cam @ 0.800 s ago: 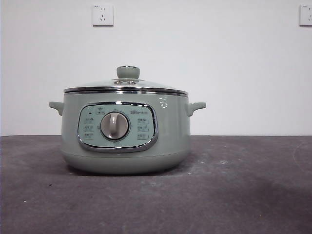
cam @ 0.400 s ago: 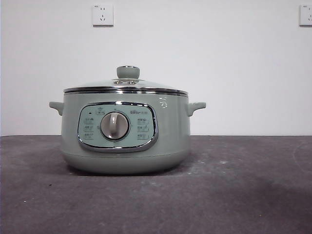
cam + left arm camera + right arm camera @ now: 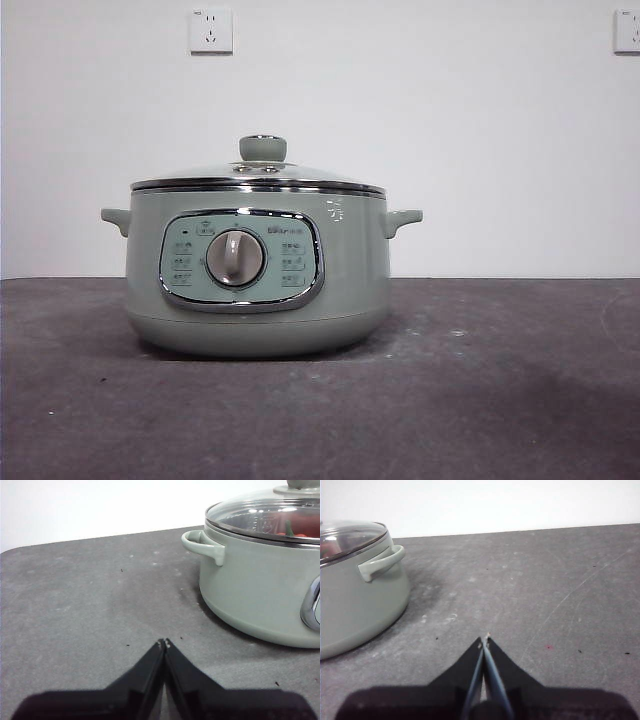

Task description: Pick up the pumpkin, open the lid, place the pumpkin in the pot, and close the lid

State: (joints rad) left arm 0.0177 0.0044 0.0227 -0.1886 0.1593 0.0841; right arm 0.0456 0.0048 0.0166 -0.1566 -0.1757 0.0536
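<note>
Nothing has shifted: pumpkin (image 3: 298, 527) glows orange under the seated lid (image 3: 258, 172) inside the pot (image 3: 258, 265), left gripper (image 3: 164, 643) and right gripper (image 3: 484, 640) pinched empty at nine and three o'clock, task apparently finished.

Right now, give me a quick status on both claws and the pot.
Left claw shut, empty, low over table beside pot. Right claw shut, empty, opposite side. Lid on pot; orange-red shape shows through glass, likely pumpkin. Nothing in the way.
</note>
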